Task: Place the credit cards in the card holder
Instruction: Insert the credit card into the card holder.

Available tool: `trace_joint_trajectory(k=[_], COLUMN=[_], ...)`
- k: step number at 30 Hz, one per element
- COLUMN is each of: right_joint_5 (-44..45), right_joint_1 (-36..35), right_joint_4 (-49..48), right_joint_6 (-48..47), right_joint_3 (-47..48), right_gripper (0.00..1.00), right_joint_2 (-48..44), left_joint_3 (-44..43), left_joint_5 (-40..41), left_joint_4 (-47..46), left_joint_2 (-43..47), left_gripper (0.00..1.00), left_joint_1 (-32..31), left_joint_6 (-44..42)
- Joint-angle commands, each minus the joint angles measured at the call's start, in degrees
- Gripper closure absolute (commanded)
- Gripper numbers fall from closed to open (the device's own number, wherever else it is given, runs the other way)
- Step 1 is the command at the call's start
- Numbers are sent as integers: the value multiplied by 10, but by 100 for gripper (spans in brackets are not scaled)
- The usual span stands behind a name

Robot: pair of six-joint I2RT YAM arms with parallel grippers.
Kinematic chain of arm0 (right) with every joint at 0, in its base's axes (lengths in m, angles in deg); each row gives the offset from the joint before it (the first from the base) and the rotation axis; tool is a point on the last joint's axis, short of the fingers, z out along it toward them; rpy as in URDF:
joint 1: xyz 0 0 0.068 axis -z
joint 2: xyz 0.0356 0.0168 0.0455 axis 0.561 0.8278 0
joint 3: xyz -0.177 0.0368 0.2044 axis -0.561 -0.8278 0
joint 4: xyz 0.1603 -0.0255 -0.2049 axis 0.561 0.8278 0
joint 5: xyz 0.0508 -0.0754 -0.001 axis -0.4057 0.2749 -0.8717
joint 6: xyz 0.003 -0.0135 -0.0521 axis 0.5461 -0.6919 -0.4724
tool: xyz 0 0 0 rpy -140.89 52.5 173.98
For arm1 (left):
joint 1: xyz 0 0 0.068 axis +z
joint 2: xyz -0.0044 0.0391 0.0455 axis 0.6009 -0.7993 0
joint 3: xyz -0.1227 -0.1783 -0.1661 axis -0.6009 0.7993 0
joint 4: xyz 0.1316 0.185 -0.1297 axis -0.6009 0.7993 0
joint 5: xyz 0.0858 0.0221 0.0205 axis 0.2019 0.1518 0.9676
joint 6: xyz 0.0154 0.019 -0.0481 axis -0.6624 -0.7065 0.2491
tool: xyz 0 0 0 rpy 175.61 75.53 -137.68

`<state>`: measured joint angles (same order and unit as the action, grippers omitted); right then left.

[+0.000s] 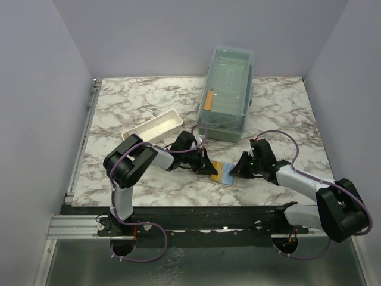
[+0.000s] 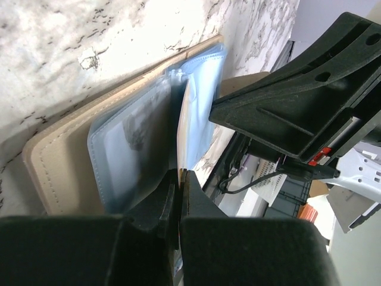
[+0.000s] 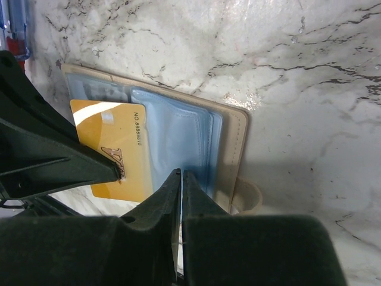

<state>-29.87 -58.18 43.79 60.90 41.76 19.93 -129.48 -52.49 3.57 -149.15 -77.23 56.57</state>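
The card holder lies open near the front middle of the table, tan with light blue sleeves; it also shows in the left wrist view and the right wrist view. An orange-yellow credit card lies partly over its left sleeves, also seen from above. My left gripper is shut on that card's edge; its fingers show in the right wrist view. My right gripper is shut on a blue sleeve of the holder, opposite the left gripper. No other card shows.
A large translucent lidded box stands at the back, with an orange stick inside. A white tray lies to the left of it. A red-and-blue screwdriver handle lies beyond the holder.
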Motion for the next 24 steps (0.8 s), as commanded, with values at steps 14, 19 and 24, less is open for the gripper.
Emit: trace_joint_trajectory(k=[14, 19, 24], right_joint_5=[19, 14, 14], right_joint_1=[-1, -1, -1], right_joint_4=[21, 18, 14], right_joint_6=[-12, -13, -14], right_joint_3=[-6, -4, -6], right_gripper=[92, 92, 92], right_joint_2=[23, 30, 31], left_joint_3=[23, 16, -11], left_joint_5=[-22, -33, -38], left_joint_4=[54, 56, 56], left_joint_2=[12, 10, -12], left_gripper=[100, 100, 100], left_joint_1=[5, 7, 7], left_joint_6=[4, -1, -12])
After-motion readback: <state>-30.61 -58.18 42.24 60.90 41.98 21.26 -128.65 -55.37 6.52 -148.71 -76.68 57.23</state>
